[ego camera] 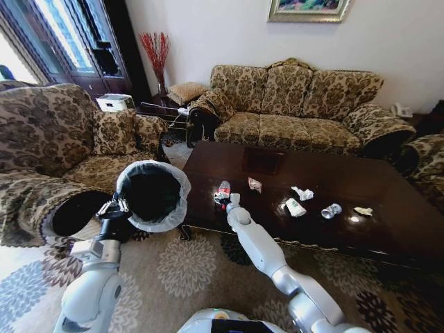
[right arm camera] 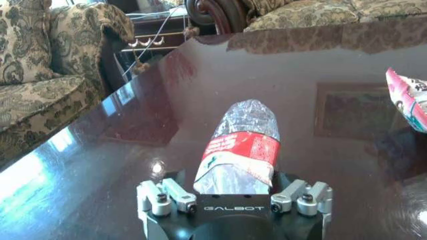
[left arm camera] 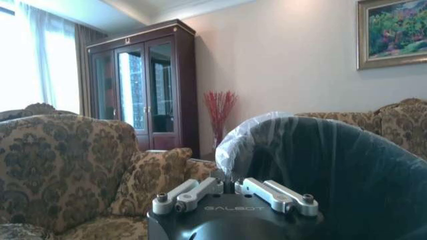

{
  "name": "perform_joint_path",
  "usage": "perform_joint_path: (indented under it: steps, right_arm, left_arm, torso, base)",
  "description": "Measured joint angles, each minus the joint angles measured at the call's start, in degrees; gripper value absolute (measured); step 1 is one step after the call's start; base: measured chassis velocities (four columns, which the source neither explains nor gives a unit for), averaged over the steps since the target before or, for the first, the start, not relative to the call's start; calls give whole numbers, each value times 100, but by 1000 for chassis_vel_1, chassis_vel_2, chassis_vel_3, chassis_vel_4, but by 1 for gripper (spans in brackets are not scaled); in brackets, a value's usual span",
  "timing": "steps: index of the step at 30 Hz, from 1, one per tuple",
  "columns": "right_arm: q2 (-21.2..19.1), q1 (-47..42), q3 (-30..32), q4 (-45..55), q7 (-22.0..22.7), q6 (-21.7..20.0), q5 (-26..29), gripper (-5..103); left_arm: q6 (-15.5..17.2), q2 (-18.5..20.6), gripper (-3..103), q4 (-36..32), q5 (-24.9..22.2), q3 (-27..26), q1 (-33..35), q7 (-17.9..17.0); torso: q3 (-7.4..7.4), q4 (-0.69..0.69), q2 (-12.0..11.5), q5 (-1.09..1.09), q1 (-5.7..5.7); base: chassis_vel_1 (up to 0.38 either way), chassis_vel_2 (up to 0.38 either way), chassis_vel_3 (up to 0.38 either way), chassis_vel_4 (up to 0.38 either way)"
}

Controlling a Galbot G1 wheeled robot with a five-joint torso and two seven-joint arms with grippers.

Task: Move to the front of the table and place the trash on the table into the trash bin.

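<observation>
Bottle (right arm camera: pixel 239 150) base (behind the right gripper (right arm camera: pixel 235 197)) hidden.

"GALBOT" on the left claw (left arm camera: pixel 233 192) and right claw (right arm camera: pixel 233 192) housings

Both arms are built of rounded, glossy silver-white shells joined by darker grey rings at the joints. The left arm (ego camera: pixel 94 284) is thick and bulbous, with a boxy pale block near the wrist and black hardware above it. The right arm (ego camera: pixel 267 253) is a slimmer tube ending in a small white knuckle. A white, curved body shell with a dark panel sits between them.

Each tool has a black round base marked "GALBOT" in pale letters. On the left tool (left arm camera: pixel 233 192), 4 silver metal link bars carry dark screws at their ends. The right tool (right arm camera: pixel 233 197) has matching silver blocks and screws on both sides.
</observation>
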Motion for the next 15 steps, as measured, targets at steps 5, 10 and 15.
perform_joint_path:
  steps: [5, 10, 15]
  right_arm:
    - [-23, -23, -31, -25, -25, -7, -138, 70]
    - [-23, -43, -38, -51, -34, -8, -153, 62]
    - [-39, -57, -28, -39, -33, -4, -155, 47]
  left_arm:
    - [-4, -2, 3, -22, 4, -3, 63, 2]
    - [-9, 12, 3, -30, 4, -16, 80, 4]
    - [-10, -4, 3, -73, 9, 6, 111, 10]
  torso:
    - [0, 0, 0, 0, 0]
    - [0, 0, 0, 0, 0]
    - [0, 0, 0, 0, 0]
  base:
    - [0, 0, 0, 0]
    - [0, 0, 0, 0]
    - [0, 0, 0, 0]
